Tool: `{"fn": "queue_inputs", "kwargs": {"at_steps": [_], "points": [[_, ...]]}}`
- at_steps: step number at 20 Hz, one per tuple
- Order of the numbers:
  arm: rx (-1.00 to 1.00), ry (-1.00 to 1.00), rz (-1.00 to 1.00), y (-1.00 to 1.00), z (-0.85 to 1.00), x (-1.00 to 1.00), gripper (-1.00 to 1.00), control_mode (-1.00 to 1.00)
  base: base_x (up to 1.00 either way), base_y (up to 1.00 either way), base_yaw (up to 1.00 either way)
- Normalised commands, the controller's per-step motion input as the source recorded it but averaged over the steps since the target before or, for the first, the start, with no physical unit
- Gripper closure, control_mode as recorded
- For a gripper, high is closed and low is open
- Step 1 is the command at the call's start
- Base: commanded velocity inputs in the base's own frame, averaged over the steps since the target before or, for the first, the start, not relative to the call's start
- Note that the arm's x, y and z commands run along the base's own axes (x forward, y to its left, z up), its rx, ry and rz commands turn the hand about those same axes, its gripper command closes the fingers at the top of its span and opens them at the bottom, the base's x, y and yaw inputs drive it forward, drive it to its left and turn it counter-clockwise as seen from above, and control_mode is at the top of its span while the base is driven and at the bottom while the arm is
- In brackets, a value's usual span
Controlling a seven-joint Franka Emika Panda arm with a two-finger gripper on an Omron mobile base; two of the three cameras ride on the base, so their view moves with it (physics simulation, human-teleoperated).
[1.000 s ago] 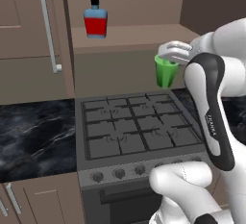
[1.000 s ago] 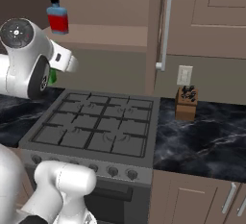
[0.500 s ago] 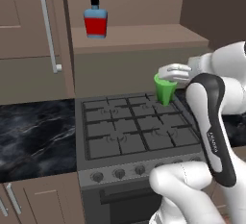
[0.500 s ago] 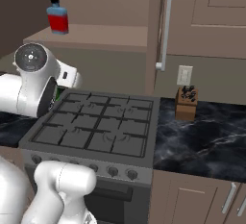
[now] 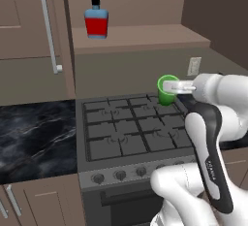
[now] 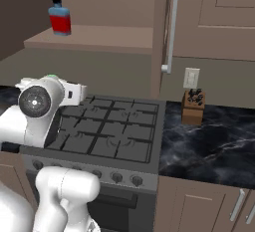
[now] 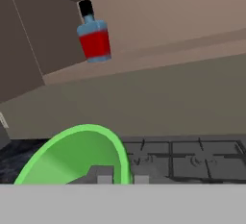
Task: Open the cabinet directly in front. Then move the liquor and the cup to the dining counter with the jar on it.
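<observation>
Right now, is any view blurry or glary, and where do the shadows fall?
Left base view: crisp, flat light, no glare, open cabinet in soft shade. Right base view: even, dim upper-left corner. Hand view: the cup looms large with soft edges; the liquor looks sharp.

A grey stove (image 5: 131, 135) sits between black marble worktops (image 6: 214, 146). A wooden knife block (image 6: 192, 106) stands on the right worktop, below a wall outlet (image 6: 191, 78).

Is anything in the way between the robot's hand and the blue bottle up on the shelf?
Nothing visible blocks the liquor. But the gripper is shut on the green cup over the stove, so it isn't free to take the bottle now.
</observation>
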Motion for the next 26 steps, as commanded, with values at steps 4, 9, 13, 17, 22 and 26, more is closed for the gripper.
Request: {"fn": "queue_inputs", "kwargs": {"at_steps": [4,9,13,17,22,26], "points": [[0.0,0.0,0.0,0.0,0.0,0.0,1.0,-1.0,0.0,0.0,0.0],[0.0,-0.13,0.0,0.0,0.05,-0.22,1.0,-1.0,0.0,0.0,0.0],[0.0,-0.31,0.0,0.0,0.3,-0.62,1.0,-1.0,0.0,0.0,0.0],[0.0,-0.26,0.0,0.0,0.24,-0.46,1.0,-1.0,0.0,0.0,0.0],[0.0,0.0,0.0,0.0,0.0,0.0,1.0,-1.0,0.0,0.0,0.0],[0.0,0.0,0.0,0.0,0.0,0.0,1.0,-1.0,0.0,0.0,0.0]]}}
